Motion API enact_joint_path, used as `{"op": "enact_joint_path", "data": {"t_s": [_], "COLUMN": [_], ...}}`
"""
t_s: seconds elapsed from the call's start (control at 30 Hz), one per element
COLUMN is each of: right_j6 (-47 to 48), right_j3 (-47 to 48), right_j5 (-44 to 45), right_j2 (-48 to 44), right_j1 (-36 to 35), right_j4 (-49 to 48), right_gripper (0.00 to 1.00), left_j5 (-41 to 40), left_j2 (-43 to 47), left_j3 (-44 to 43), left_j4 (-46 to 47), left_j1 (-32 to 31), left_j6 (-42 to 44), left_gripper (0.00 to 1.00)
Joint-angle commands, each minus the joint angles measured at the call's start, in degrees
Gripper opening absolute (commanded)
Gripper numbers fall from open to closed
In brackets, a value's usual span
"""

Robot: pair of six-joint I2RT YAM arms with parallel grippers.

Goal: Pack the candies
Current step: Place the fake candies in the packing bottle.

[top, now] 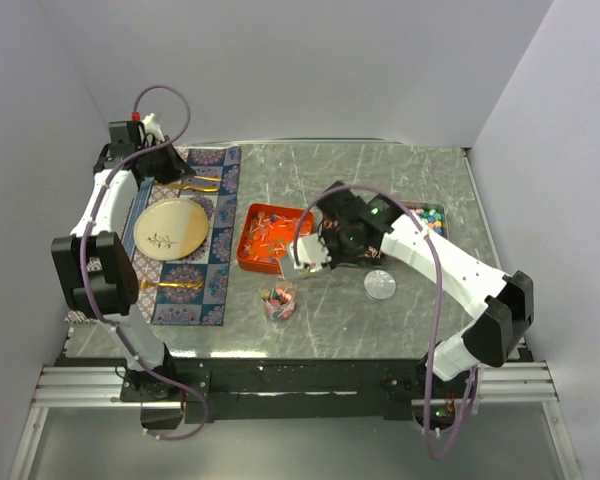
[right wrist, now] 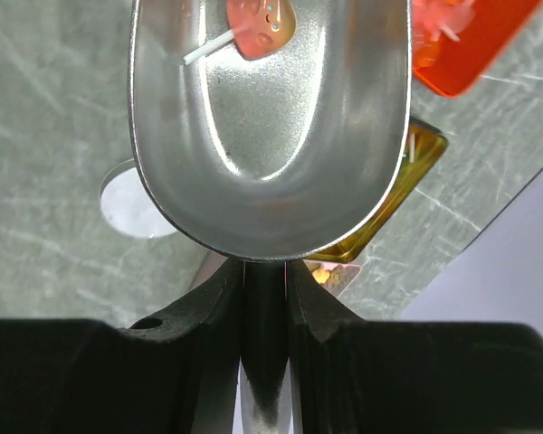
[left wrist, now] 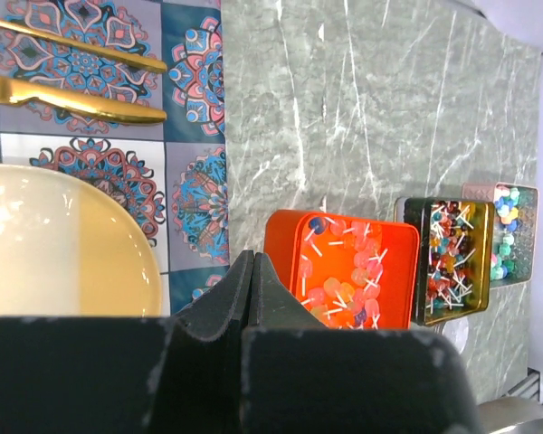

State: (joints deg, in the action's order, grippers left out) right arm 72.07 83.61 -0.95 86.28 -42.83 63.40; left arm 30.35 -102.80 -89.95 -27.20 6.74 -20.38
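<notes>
The candies are small lollipops and sweets. Pink ones lie in an orange tray [top: 252,245], which also shows in the left wrist view [left wrist: 285,240]. Mixed ones fill two tins [top: 428,214] at the right and a small clear cup [top: 278,301] near the front. My right gripper [right wrist: 265,276] is shut on the handle of a metal scoop [right wrist: 271,154] that holds one pink lollipop [right wrist: 261,23]. In the top view the scoop [top: 306,258] hovers by the tray's near right corner. My left gripper [left wrist: 252,271] is shut and empty, high over the placemat [top: 220,215].
A gold plate [top: 168,230] and gold cutlery [top: 192,185] lie on the patterned placemat at the left. A round clear lid [top: 380,285] lies on the marble right of the cup. Grey walls enclose the table.
</notes>
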Motion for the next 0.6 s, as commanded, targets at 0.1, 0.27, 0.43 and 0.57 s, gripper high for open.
{"op": "enact_joint_path", "data": {"t_s": [0.1, 0.27, 0.43, 0.57], "right_j6": [-4.39, -4.84, -3.61, -3.43], "right_j3": [0.14, -0.03, 0.24, 1.29], "right_j5": [13.41, 23.44, 30.02, 33.81], "right_j2": [-1.3, 0.12, 0.2, 0.64], "right_j1": [-7.61, -12.36, -16.22, -19.22], "right_j4": [-1.17, -0.99, -0.64, 0.85], "right_gripper": [0.0, 0.0, 0.0, 0.0], "left_j5": [0.94, 1.73, 1.91, 2.61], "left_j2": [5.86, 7.52, 8.58, 9.72], "left_j3": [5.13, 6.81, 8.91, 10.41], "left_j4": [4.7, 5.93, 7.95, 9.09], "left_j1": [0.46, 0.55, 0.64, 0.55], "left_j6": [-0.71, -1.68, -3.08, -3.88], "left_gripper": [0.01, 0.01, 0.01, 0.01]}}
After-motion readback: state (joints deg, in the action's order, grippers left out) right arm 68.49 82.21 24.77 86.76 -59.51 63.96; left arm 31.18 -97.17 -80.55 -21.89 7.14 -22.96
